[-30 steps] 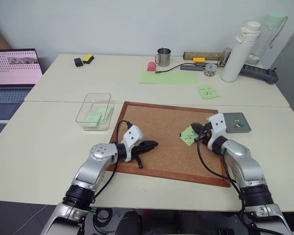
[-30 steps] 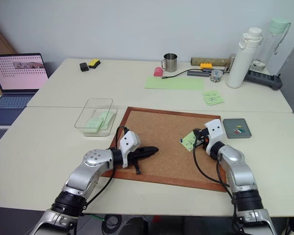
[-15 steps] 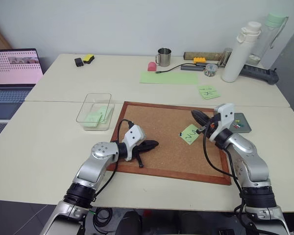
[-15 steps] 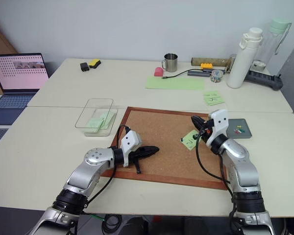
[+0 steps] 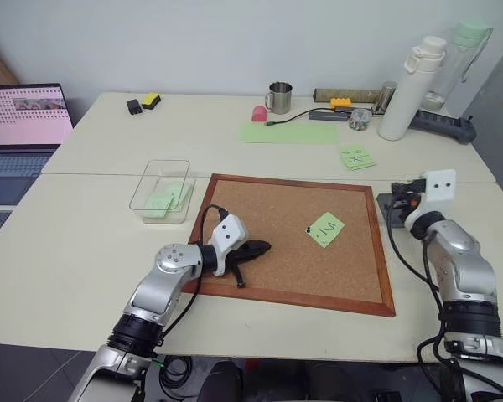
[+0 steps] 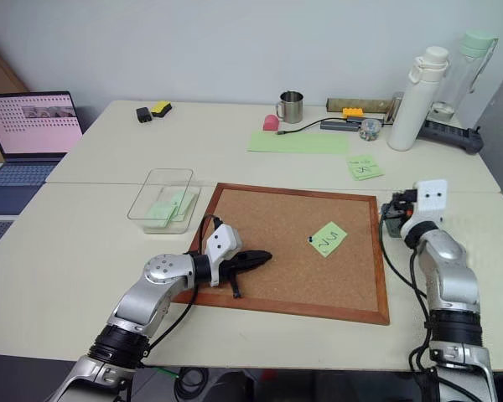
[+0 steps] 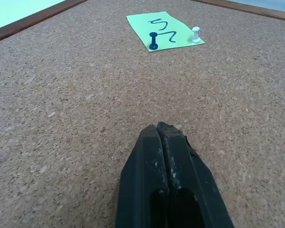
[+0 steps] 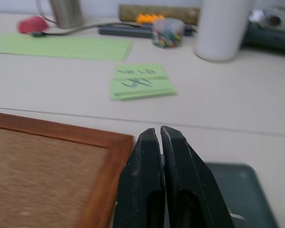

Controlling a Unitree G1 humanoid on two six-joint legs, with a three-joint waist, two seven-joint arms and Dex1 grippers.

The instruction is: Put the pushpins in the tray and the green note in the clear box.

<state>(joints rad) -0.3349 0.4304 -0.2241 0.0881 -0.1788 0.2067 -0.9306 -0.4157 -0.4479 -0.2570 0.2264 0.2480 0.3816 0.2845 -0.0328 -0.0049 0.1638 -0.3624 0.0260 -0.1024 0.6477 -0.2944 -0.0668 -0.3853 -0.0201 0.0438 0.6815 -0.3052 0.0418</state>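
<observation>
The right claw [image 8: 160,142], pinched shut, hovers over the tray [image 8: 242,190] at three o'clock, likely to drop a pin. The green note [image 5: 326,229] remains pinned by a blue pushpin [image 7: 153,46]; the left claw [image 7: 162,137] rests closed and empty.

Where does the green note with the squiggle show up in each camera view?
Left eye view: green note on the cork board's right half.
Right eye view: on the board, right of centre.
Left wrist view: far across the cork, ahead of the shut jaws.
Right wrist view: not in it.
Shared landmark: the cork board, with its wooden frame.
</observation>
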